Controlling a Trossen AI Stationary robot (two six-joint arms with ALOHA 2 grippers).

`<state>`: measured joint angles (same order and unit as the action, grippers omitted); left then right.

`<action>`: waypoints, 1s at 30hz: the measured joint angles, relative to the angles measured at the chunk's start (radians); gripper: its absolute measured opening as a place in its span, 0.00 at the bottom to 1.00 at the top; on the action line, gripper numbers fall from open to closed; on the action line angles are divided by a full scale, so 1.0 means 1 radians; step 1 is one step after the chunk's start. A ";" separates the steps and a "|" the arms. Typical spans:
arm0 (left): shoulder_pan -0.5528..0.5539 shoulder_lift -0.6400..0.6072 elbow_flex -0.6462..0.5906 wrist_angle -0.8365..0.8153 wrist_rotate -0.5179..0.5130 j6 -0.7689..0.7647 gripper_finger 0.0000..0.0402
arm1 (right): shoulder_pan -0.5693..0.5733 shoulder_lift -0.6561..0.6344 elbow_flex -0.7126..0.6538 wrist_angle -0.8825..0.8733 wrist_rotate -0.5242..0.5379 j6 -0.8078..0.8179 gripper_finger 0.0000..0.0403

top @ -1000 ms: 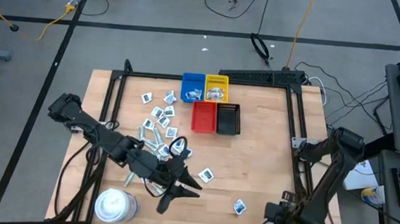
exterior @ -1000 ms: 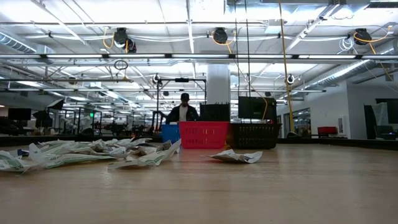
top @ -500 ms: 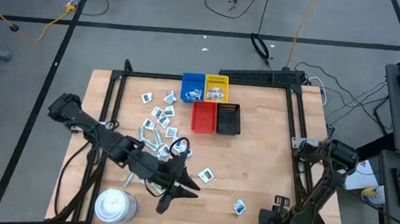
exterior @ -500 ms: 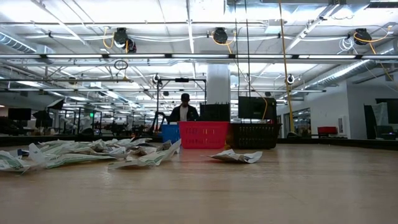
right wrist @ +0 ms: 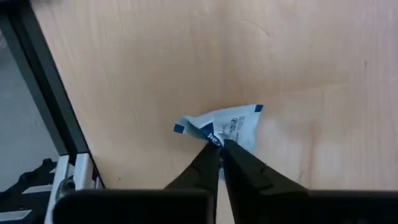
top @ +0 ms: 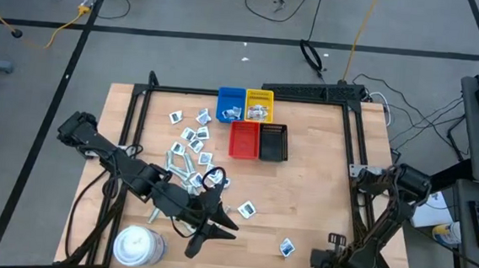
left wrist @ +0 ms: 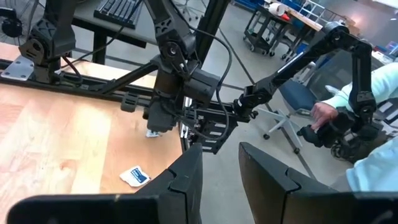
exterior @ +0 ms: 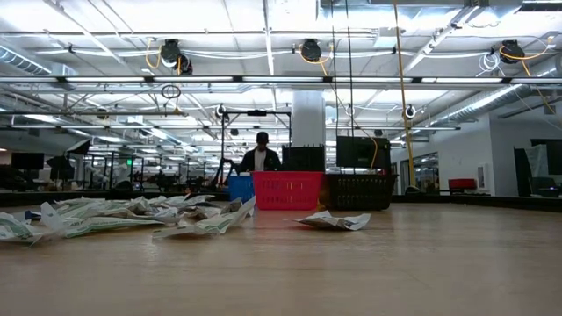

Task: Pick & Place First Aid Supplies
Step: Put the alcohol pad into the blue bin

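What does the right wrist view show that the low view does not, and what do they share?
Only the right wrist view: the right claw, shut on a white packet with blue print, beside the table's black frame rail. Only the low view: the red tray, the black tray, a heap of packets and a person far behind. Both: the wooden table top.

Bare wood lies open across the table's (top: 319, 199) centre and its 3 o'clock half; I could pass there freely. At 12 o'clock four trays (top: 253, 125) stand packed together, blocking the far edge. The scattered packets (top: 192, 148) litter the 10 o'clock quarter. My left arm (top: 147, 182) lies slantwise from 9 to 6 o'clock, barring that side, with the white tub (top: 137, 245) just beside it at 7 o'clock. The black frame rail (right wrist: 46, 93) runs near the lone packet (right wrist: 227, 127) at 5 o'clock.
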<state>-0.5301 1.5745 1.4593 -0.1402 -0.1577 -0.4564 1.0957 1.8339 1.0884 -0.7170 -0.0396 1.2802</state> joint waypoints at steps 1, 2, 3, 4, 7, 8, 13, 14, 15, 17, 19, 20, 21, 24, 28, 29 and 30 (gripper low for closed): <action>0.000 0.000 0.000 -0.003 0.000 0.002 0.27 | 0.001 -0.006 0.000 0.000 0.018 -0.004 0.03; 0.000 0.000 0.000 -0.009 0.000 0.002 0.27 | 0.001 -0.012 0.000 -0.006 0.037 -0.005 0.02; 0.000 0.000 0.000 -0.019 0.000 0.003 0.27 | -0.002 -0.026 0.000 -0.017 0.060 -0.010 0.01; 0.000 0.000 0.000 -0.028 0.000 0.002 0.27 | -0.003 -0.045 -0.001 -0.020 0.098 -0.013 0.01; 0.000 0.000 0.000 -0.041 0.000 0.012 0.27 | -0.014 -0.117 -0.009 -0.083 0.270 -0.003 0.01; 0.000 0.000 0.000 -0.045 0.000 0.024 0.27 | -0.020 -0.154 -0.009 -0.096 0.322 0.006 0.00; -0.005 0.000 0.000 -0.053 -0.046 0.093 0.27 | -0.048 -0.301 -0.006 -0.104 0.562 -0.037 0.00; -0.006 0.000 0.000 -0.057 -0.057 0.099 0.27 | -0.059 -0.327 -0.006 -0.095 0.610 -0.067 0.00; -0.006 0.000 0.000 -0.060 -0.067 0.102 0.27 | -0.070 -0.352 -0.005 -0.081 0.654 -0.098 0.00; -0.006 0.000 0.000 -0.062 -0.083 0.109 0.27 | -0.090 -0.388 -0.003 -0.055 0.727 -0.151 0.00; -0.006 0.000 0.000 -0.066 -0.098 0.113 0.27 | -0.110 -0.415 -0.005 -0.021 0.760 -0.203 0.00; -0.006 0.000 0.000 -0.069 -0.107 0.114 0.27 | -0.120 -0.425 -0.005 0.012 0.775 -0.242 0.00; -0.006 0.000 0.000 -0.070 -0.112 0.115 0.27 | -0.133 -0.435 -0.004 0.045 0.782 -0.288 0.00; -0.006 0.000 0.000 -0.071 -0.135 0.122 0.27 | -0.173 -0.448 -0.004 0.162 0.806 -0.432 0.00; -0.006 0.000 0.000 -0.072 -0.141 0.129 0.27 | -0.229 -0.451 -0.003 0.371 0.798 -0.636 0.00; -0.006 0.000 0.000 -0.072 -0.141 0.133 0.27 | -0.239 -0.451 -0.003 0.420 0.797 -0.686 0.00; -0.006 0.000 0.000 -0.072 -0.142 0.134 0.27 | -0.251 -0.451 -0.003 0.470 0.794 -0.733 0.00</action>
<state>-0.5362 1.5745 1.4593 -0.2119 -0.2993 -0.3225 0.8445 1.3830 1.0851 -0.2466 0.7546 0.5468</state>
